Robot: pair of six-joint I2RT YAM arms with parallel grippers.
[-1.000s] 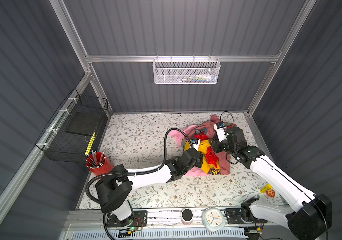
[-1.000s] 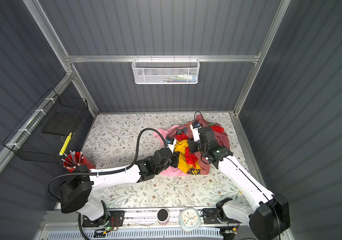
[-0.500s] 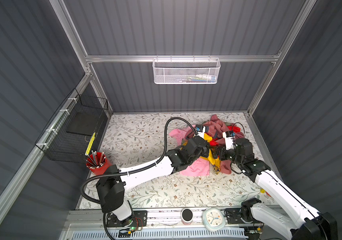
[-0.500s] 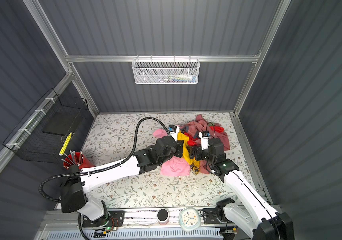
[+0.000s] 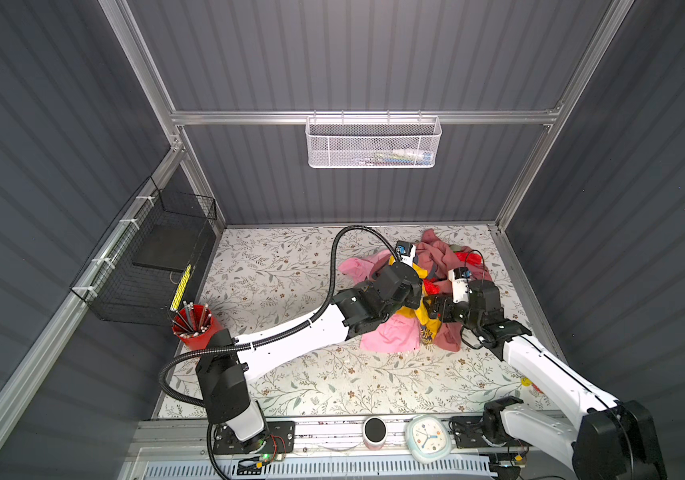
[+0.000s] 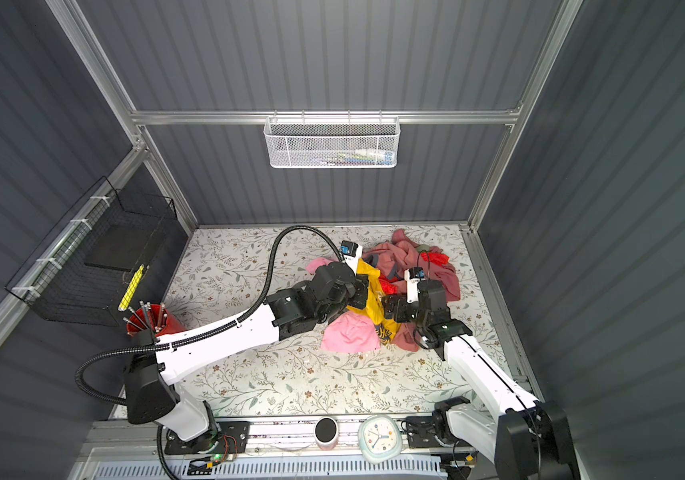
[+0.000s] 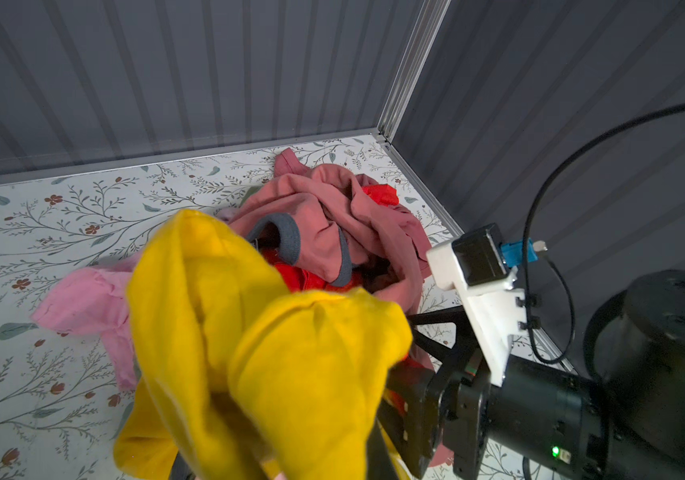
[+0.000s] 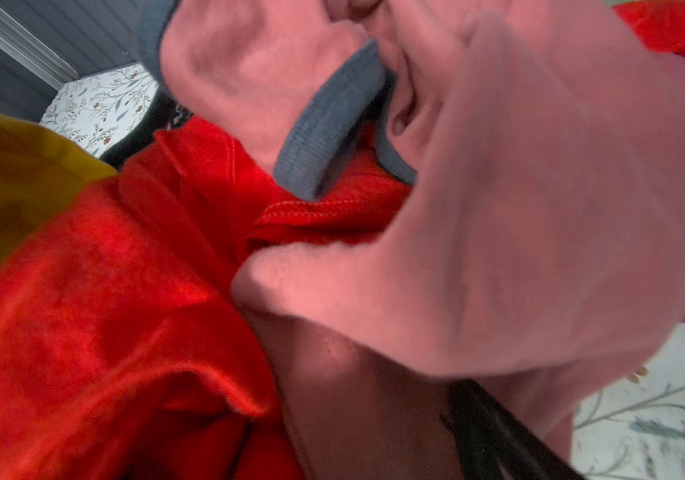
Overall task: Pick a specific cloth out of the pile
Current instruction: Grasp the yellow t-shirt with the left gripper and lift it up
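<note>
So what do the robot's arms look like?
Both have white shells and black joints. The left arm carries a ribbed black hose, the right arm a thin black cable. White camera mounts with blue plugs top the wrists.

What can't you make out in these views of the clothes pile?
Left claw: jaws hidden under the yellow T-shirt, left wrist view.
T-shirt lettering: too small in both top views.
White basket contents: behind mesh, too small, both top views.
Right wrist view: blurred red cloth and rose garment fill the frame.
</note>
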